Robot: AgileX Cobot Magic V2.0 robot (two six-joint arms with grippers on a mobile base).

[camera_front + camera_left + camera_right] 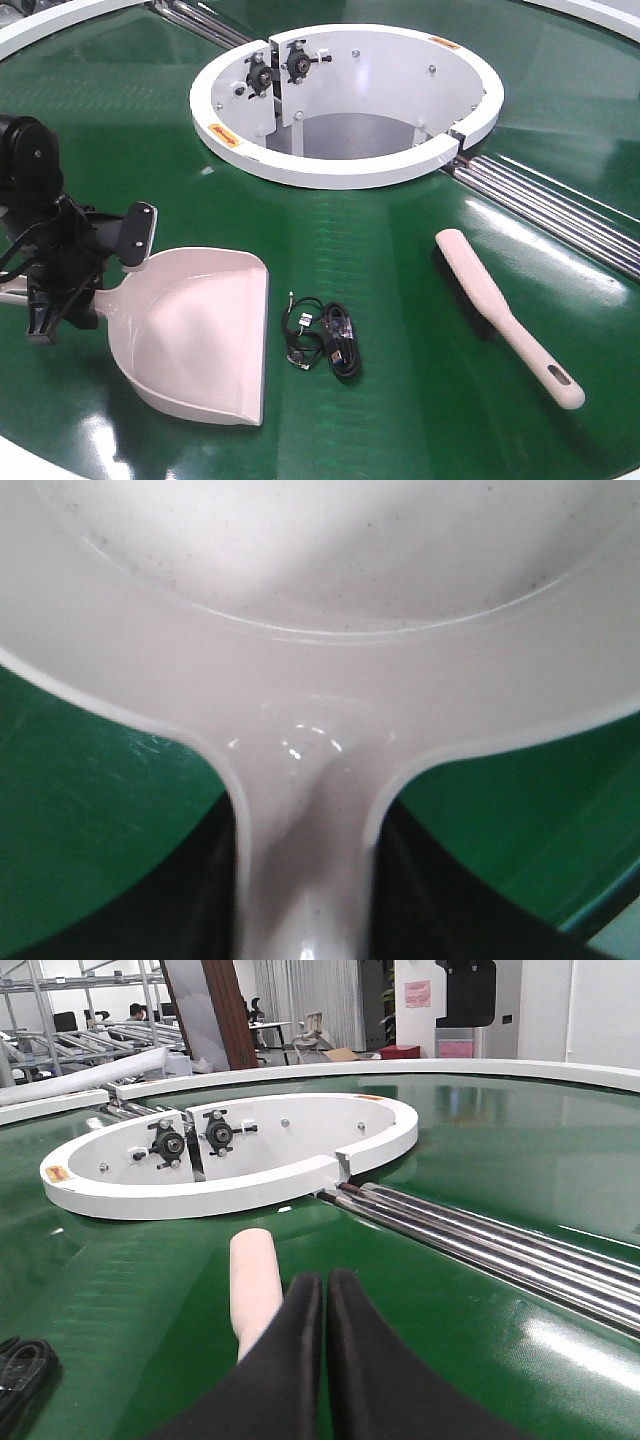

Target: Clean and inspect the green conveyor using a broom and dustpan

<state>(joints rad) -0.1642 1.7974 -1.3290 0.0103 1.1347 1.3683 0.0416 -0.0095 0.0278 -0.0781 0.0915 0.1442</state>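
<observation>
The green conveyor (400,280) fills the front view. The pale dustpan (195,330) lies on it at the lower left, its lip pointing right. My left gripper (92,285) is shut on the dustpan's handle. In the left wrist view the handle (305,880) runs between the dark fingers (190,900), which touch both its sides. The beige broom (490,300) lies flat on the belt at the right, handle toward the front. My right gripper (325,1285) is shut and empty, just right of the broom's (255,1280) rounded near end. It is out of the front view.
A coiled black cable (325,335) lies on the belt between dustpan and broom. The white central ring (340,170) stands behind them. Steel rollers (550,205) run from the ring to the right. A white rim (30,30) edges the belt at far left.
</observation>
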